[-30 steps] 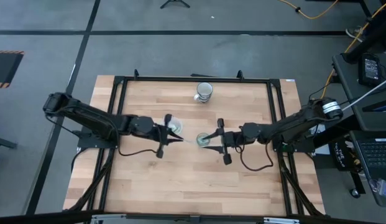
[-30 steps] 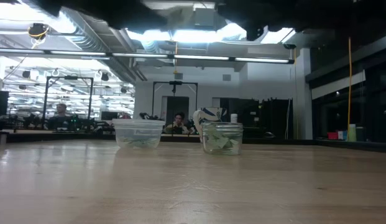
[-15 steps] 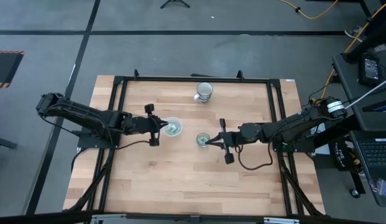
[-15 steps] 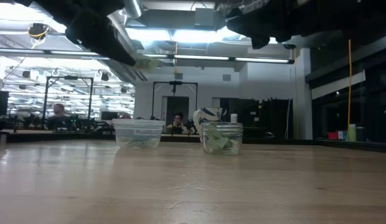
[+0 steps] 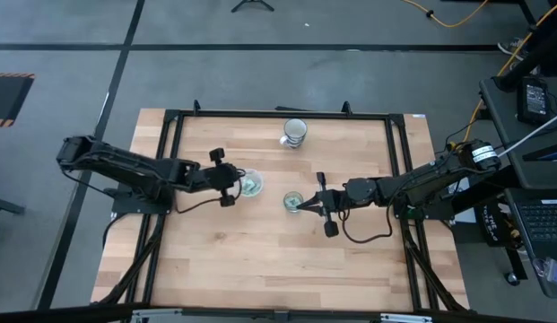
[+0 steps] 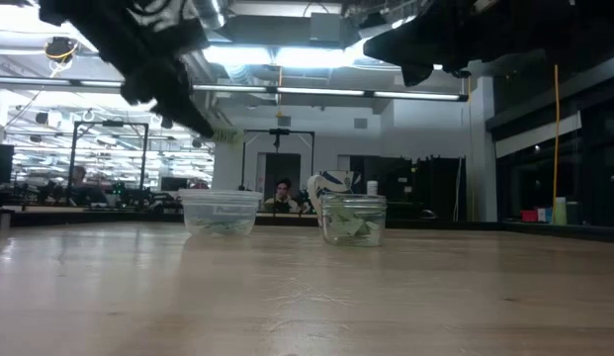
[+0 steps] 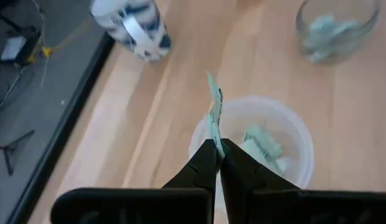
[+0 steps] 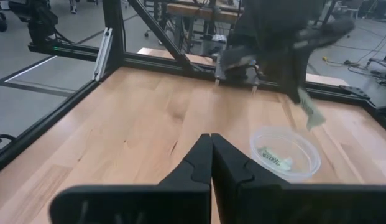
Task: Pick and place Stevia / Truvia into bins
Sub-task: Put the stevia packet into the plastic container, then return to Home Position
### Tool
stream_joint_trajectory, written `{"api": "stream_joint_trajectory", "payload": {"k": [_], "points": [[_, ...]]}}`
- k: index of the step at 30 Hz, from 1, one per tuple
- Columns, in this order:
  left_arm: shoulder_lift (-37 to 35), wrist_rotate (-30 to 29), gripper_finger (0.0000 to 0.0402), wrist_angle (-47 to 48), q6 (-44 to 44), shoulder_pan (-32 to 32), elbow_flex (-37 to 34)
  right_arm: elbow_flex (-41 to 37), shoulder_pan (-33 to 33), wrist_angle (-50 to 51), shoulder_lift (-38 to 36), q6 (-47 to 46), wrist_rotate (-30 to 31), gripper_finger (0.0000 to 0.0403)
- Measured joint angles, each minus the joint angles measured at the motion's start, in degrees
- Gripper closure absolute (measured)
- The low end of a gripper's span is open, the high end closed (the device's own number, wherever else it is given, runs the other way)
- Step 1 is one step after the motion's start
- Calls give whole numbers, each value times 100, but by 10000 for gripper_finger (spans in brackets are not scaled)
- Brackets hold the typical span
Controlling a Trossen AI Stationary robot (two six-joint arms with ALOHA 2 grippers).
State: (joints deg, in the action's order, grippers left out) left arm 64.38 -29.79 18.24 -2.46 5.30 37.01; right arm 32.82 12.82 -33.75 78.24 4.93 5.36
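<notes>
My left gripper (image 7: pixel 216 144) is shut on one green and white Stevia packet (image 7: pixel 214 112). It hovers over the wide whitish bin (image 7: pixel 255 146), which has other packets in it. In the low view the packet (image 6: pixel 225 135) hangs above that bin (image 6: pixel 219 211). The narrow clear bin (image 5: pixel 293 202) also contains packets and stands on the table just in front of my right gripper (image 5: pixel 303 205). That gripper is shut with nothing in it (image 8: pixel 211 138). My left gripper pinches one short end of the packet (image 7: pixel 215 138) between its two fingertips. The fingers slant downward from the table's left side. The rest of the packet sticks out past the tips, seen edge-on. It is lifted clear, above the wide bin's mouth.
A white mug with a dark blue pattern stands near the table's far edge. A black frame (image 5: pixel 175 115) runs around the tabletop. Bare wood lies toward the near edge. A person (image 6: pixel 283 191) sits far off in the room behind.
My left gripper has pulled back toward the table's left from the near side of the wide bin. It then came down over that bin with the packet held. My right gripper has shut beside the narrow bin.
</notes>
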Motion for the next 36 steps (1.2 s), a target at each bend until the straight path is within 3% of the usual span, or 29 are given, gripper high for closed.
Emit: {"api": "stream_joint_trajectory", "payload": {"k": [6,16,36], "points": [[660,578,398,-30,9,-167,0,0,0,1,0,-17,1,400],[1361,496,397,-108,16,-173,-4,0,0,5,0,-17,1,399],[1408,30,329,-518,375,-173,-4,2,0,132,0,-37,1,398]]}}
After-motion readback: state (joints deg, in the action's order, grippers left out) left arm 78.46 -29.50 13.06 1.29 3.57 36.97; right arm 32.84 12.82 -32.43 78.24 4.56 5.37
